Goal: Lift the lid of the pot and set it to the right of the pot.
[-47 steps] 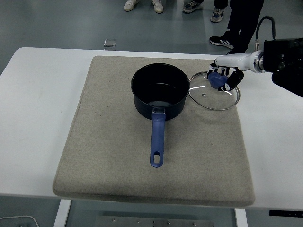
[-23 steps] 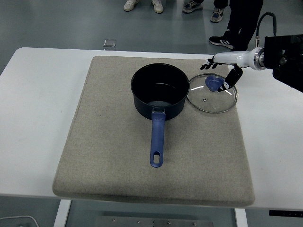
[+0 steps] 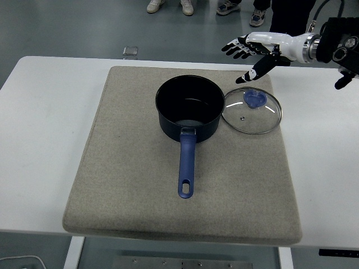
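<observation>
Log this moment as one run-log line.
lid: on mat, right of pot | right hand: open, above lid | left hand: unseen

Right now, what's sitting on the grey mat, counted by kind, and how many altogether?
Pot, dark blue with a long blue handle, uncovered: 1
Glass lid with a blue knob, lying flat on the mat to the right of the pot: 1
Total: 2
</observation>
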`<state>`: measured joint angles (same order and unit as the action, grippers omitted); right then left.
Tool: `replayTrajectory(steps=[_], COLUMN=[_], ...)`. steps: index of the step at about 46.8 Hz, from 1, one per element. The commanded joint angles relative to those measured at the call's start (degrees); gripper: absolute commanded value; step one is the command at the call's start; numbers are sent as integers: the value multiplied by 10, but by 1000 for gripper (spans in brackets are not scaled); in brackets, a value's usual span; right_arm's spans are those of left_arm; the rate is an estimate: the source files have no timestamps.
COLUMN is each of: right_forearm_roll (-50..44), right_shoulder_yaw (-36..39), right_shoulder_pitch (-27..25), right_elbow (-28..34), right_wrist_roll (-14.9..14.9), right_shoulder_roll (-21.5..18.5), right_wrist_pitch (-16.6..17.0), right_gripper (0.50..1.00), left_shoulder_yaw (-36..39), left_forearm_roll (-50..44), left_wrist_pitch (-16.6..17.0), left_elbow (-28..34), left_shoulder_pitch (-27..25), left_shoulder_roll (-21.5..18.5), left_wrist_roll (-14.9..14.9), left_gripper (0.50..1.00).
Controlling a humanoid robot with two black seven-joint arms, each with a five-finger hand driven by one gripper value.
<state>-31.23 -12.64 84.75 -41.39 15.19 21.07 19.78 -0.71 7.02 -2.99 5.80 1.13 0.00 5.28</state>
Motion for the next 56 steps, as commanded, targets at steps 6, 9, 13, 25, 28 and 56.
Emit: replayTrajectory(steps=[6,9,13,25,28,56], right_forearm_roll=[135,176,229,394,423,491], right_shoulder_yaw=[11,11,12,13,19,205], right_shoulder_pitch=[-5,-11,-20,-51,-60,-167], right_elbow=[20,25,29,32,37,52], right_wrist_roll=[-7,-7,-8,-8,-8,-57], right_shoulder_roll=[-1,-1,-3,-10,-15,-44], right_wrist_pitch=[0,0,-1,-6,-10,-18], right_gripper=[893,893,893,893,893,893], left_shoulder_yaw=[0,-1,-1,-1,0,-1], left_forearm_roll=[0,0,0,0,0,0], left_wrist_pitch=[0,0,0,0,0,0], left_elbow=[0,0,0,0,0,0], left_shoulder_pitch=[0,0,0,0,0,0], left_shoulder_roll=[0,0,0,0,0,0], left_wrist_roll=[0,0,0,0,0,0], left_gripper=[1000,1000,1000,1000,1000,1000])
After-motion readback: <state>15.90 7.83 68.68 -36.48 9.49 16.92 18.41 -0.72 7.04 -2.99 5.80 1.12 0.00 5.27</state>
